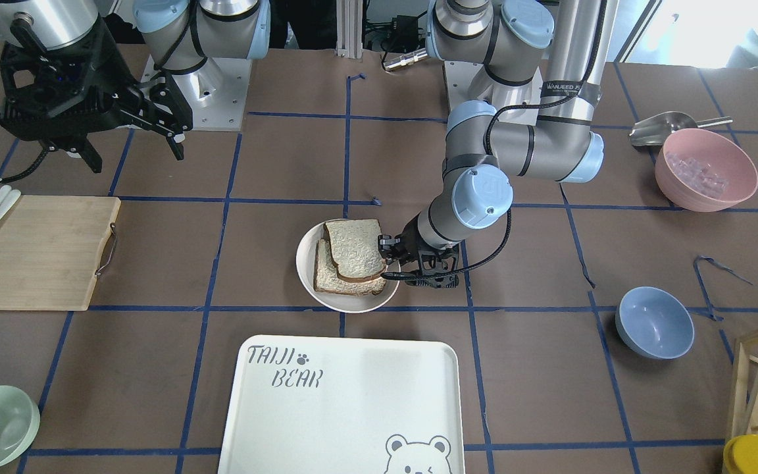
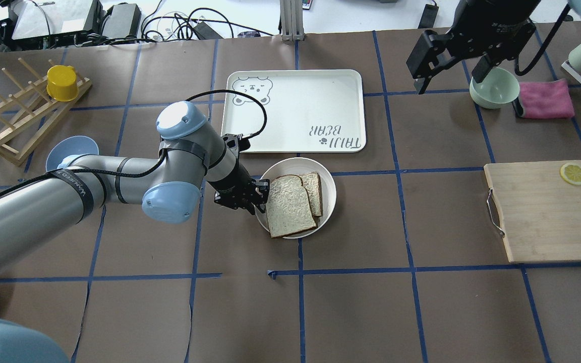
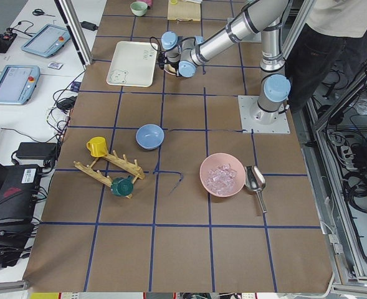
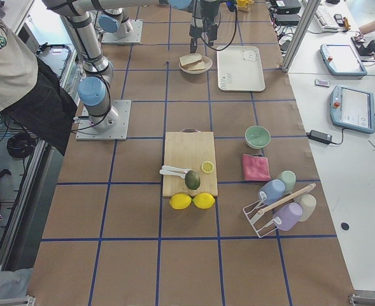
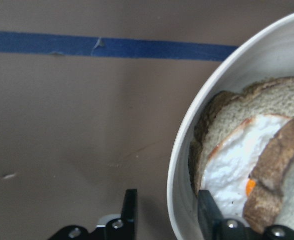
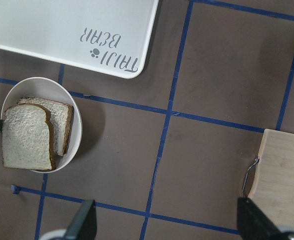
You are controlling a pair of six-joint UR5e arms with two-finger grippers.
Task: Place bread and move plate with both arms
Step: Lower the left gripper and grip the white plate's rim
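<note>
The cream-white plate (image 1: 303, 263) sits mid-table, also in the overhead view (image 2: 328, 176). The dark-crusted bread (image 1: 354, 249) lies on it, partly over a thinner slice (image 1: 333, 282) bearing a fried egg (image 5: 236, 165). The bread also shows from overhead (image 2: 288, 205). My left gripper (image 1: 389, 263) is low at the plate's edge. In the left wrist view (image 5: 166, 215) its jaws are apart and straddle the rim (image 5: 184, 150), one finger outside and one inside. My right gripper (image 2: 447, 75) is open and empty, high above the table, and looks down on the plate (image 6: 77, 130).
The bear-printed tray (image 2: 295, 106) lies just beyond the plate. A cutting board (image 2: 542, 212) with a lemon slice lies on the right side. A green bowl (image 2: 494, 88) and pink cloth (image 2: 545, 100) sit under the right arm. A blue bowl (image 1: 654, 322) and pink bowl (image 1: 705, 168) stand on my left.
</note>
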